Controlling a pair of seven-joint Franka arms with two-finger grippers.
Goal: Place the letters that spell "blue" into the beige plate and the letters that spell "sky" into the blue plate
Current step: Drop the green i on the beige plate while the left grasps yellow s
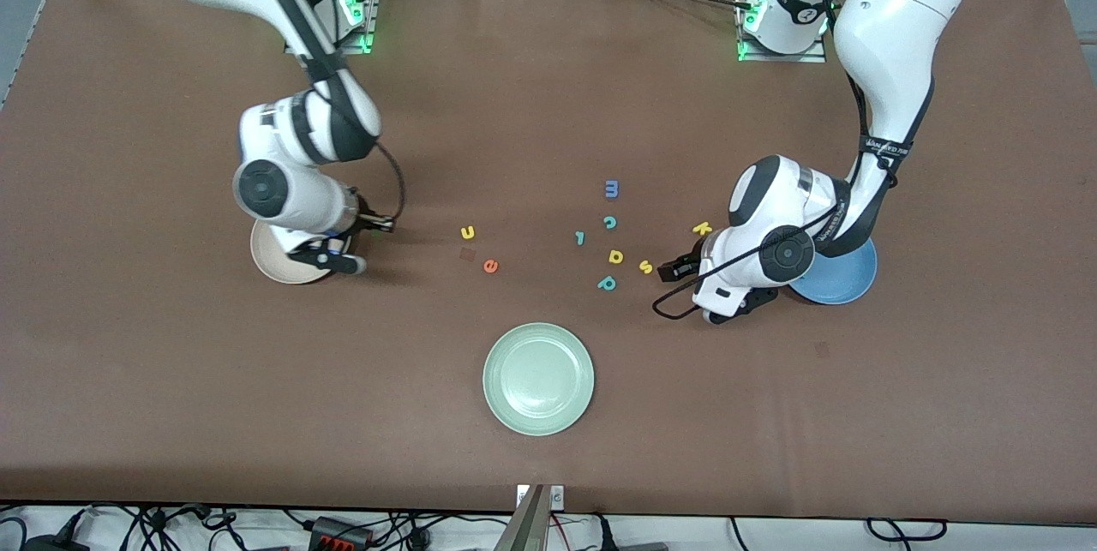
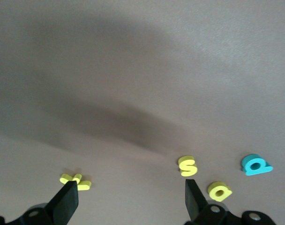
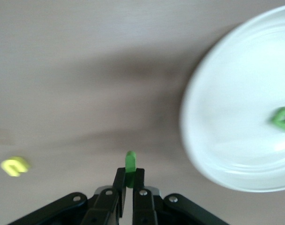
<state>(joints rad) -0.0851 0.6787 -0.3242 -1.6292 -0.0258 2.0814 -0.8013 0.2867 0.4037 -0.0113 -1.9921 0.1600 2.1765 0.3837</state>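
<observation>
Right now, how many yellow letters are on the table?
4. The u lies toward the right arm's end beside the orange e; the a-shaped one, the s and the k cluster by the left gripper. The arms may hide more.

Right claw (image 3: 126,183): fingers closed, gripping a thin green letter (image 3: 130,161), arm bent low over the table. Left claw (image 2: 128,199): fingers spread wide, empty, arm bent low near the table surface.
</observation>
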